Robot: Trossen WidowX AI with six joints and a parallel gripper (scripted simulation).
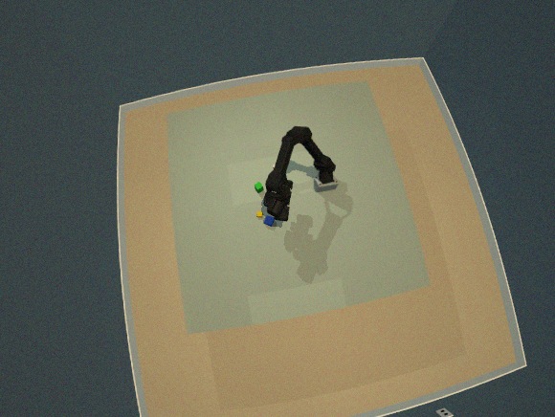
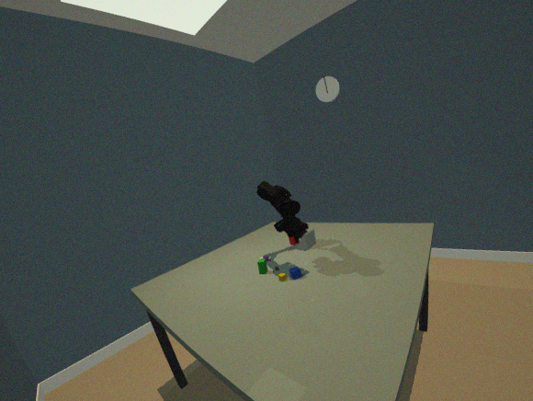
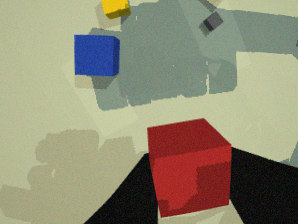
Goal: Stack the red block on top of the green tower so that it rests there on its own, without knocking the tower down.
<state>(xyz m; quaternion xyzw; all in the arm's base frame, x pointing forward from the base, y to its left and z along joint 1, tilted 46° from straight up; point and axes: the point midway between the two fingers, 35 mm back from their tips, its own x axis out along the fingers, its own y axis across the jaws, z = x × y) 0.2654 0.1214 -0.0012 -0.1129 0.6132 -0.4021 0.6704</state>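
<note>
The red block (image 2: 292,240) (image 3: 191,175) is held between the two black fingers of my gripper (image 3: 181,154), raised above the table. In the top view the arm hides the block. The green tower (image 1: 258,186) (image 2: 262,266) stands upright on the table, to the left of my gripper in the top and exterior views and lower than the held block in the exterior view. The wrist view does not show the tower.
A blue block (image 1: 269,220) (image 2: 295,273) (image 3: 95,55) lies near the gripper, with a smaller yellow block (image 1: 259,214) (image 2: 282,277) (image 3: 115,7) beside it. A small dark block (image 3: 213,21) (image 2: 277,269) and a purple piece (image 2: 266,258) lie near the tower.
</note>
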